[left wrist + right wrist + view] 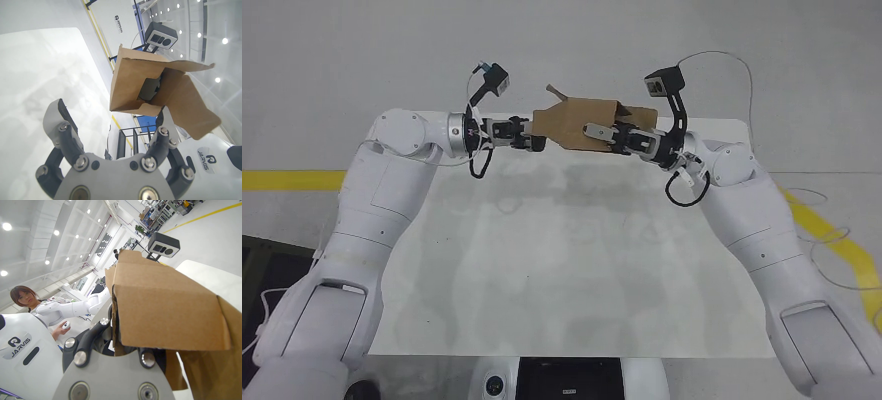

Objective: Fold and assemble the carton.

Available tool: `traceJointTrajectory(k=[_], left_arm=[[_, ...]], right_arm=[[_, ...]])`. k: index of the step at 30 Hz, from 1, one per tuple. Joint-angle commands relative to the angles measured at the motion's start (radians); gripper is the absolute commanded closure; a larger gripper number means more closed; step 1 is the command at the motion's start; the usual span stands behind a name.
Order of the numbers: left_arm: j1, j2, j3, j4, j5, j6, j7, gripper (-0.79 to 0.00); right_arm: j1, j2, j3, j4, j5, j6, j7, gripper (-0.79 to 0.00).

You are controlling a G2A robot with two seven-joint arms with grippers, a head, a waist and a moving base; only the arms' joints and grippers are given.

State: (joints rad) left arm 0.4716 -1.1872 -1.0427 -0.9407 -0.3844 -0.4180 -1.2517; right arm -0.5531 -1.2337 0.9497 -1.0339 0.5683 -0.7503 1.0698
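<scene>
Up in the air over the far edge of the white table (572,270): a brown carton (577,120), part-folded, lying crosswise between the two arms. Clamped on its right end by the right gripper (600,131), fingers closed on a cardboard wall. Just beside its left end, the left gripper (111,106), fingers spread wide, gripping nothing; one fingertip (160,115) right at a loose flap, contact impossible to tell. Left end open, flaps sticking outward.

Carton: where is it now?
Top view: the carton is over the far edge of the table, between the arms, held by the right gripper; the open left gripper sits at its other end.
</scene>
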Motion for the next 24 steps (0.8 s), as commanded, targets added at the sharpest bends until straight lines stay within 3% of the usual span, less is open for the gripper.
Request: traceJointTrajectory(k=[1,13,24], left_arm=[[-0.009,0.005,-0.013,0.016,0.019,-0.005,0.01,-0.785],[-0.035,0.004,-0.01,0.033,0.048,-0.032,0.069,-0.785],[-0.043,0.001,-0.005,0.054,0.055,-0.047,0.096,-0.785]], right_arm=[[-0.003,0.004,-0.002,-0.008,0.001,0.016,0.016,0.0],[-0.037,0.016,-0.055,-0.097,0.012,0.059,0.059,0.0],[-0.033,0.029,-0.08,-0.095,0.003,0.057,0.057,0.0]])
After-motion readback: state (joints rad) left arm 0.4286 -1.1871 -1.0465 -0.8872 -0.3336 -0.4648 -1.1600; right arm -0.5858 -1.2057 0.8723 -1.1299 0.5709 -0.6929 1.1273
